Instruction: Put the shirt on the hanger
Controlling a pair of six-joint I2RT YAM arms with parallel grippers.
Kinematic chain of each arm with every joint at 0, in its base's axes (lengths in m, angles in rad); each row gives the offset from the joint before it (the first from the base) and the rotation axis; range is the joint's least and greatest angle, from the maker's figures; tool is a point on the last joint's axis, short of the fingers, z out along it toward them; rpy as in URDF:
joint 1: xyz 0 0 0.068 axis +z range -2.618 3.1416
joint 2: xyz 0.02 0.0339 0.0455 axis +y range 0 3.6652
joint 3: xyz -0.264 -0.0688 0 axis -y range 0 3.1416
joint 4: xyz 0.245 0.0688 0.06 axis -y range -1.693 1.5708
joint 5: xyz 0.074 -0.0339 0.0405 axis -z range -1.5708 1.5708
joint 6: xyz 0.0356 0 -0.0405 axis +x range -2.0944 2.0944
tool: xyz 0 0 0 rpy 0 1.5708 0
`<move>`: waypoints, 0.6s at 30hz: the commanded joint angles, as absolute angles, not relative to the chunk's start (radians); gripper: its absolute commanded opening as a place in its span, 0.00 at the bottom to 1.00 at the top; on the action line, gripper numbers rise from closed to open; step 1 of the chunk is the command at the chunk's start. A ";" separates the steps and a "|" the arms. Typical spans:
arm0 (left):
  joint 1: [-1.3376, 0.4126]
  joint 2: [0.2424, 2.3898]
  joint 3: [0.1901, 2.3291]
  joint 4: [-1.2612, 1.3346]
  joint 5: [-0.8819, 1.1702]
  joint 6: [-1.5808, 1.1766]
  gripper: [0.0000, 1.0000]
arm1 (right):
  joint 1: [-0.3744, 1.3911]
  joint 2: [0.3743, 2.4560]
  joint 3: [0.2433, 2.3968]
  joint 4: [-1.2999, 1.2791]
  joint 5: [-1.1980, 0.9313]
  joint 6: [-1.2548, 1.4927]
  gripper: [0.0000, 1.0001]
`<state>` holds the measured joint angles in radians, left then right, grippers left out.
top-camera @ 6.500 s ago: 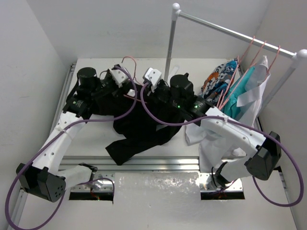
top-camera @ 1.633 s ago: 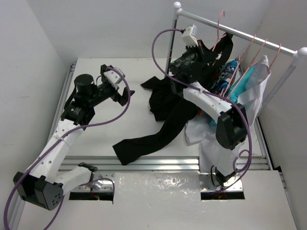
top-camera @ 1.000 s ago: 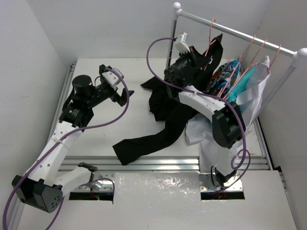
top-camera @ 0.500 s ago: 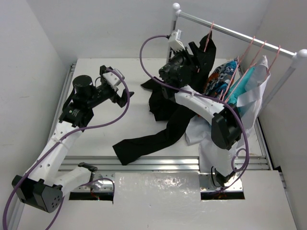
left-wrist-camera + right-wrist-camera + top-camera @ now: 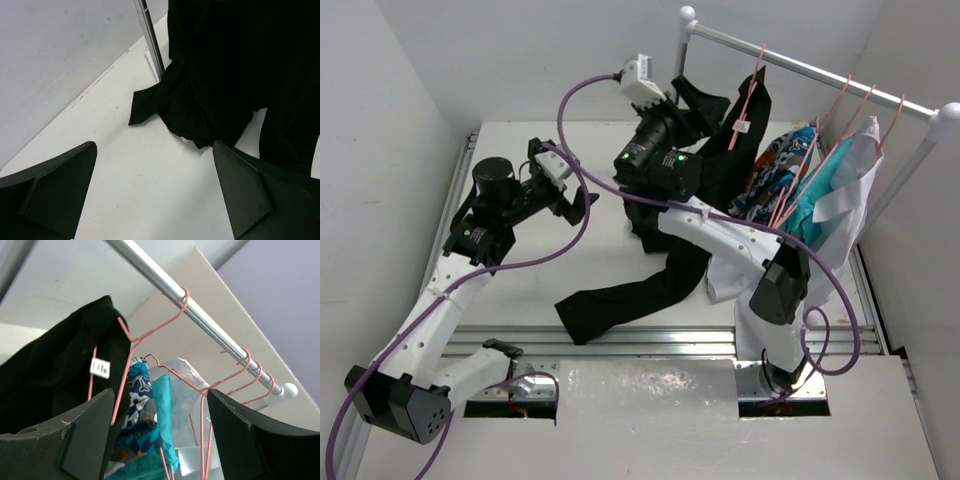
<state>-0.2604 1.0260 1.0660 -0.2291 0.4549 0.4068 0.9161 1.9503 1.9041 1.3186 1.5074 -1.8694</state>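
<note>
Black shirt [image 5: 50, 360] hangs on pink hanger [image 5: 134, 342] just in front of right hand [image 5: 160, 400], which is wide open & empty. Left hand [image 5: 154, 150] is wide open too.

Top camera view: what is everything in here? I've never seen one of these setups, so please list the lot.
black shirt: one, black, hanging from the rail, sleeve trailing on the table
pink hanger: one, pink, carrying the black shirt, hook over the rail
other pink hangers: three, pink, farther right on the rail
patterned garment: one, blue, orange and white, next to the black shirt
teal garment: one, teal, beside the patterned one
white garment: one, white, rightmost on the rail
clothes rail: one, silver, back right
table: one, white, under everything
cables: two, purple, along the arms
left gripper: one, black, open, over the table left of the shirt
right gripper: one, black, open, raised near the rail
</note>
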 commanded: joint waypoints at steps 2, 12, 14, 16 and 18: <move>-0.255 1.000 1.126 -0.204 0.367 0.347 0.99 | 1.006 1.968 1.886 1.684 1.506 -2.086 0.79; -0.239 1.009 1.178 -0.261 0.104 0.227 0.99 | 1.186 1.622 1.497 0.487 1.212 -0.865 0.91; -0.223 1.012 1.181 -0.262 0.106 0.221 1.00 | 1.133 1.526 1.758 -0.328 0.751 -0.231 0.86; -0.215 1.017 1.187 -0.265 0.091 0.216 1.00 | 1.025 1.447 1.769 -0.554 0.540 0.034 0.81; -0.212 1.022 1.192 -0.270 0.089 0.212 1.00 | 1.023 1.381 1.640 -0.353 0.581 -0.052 0.86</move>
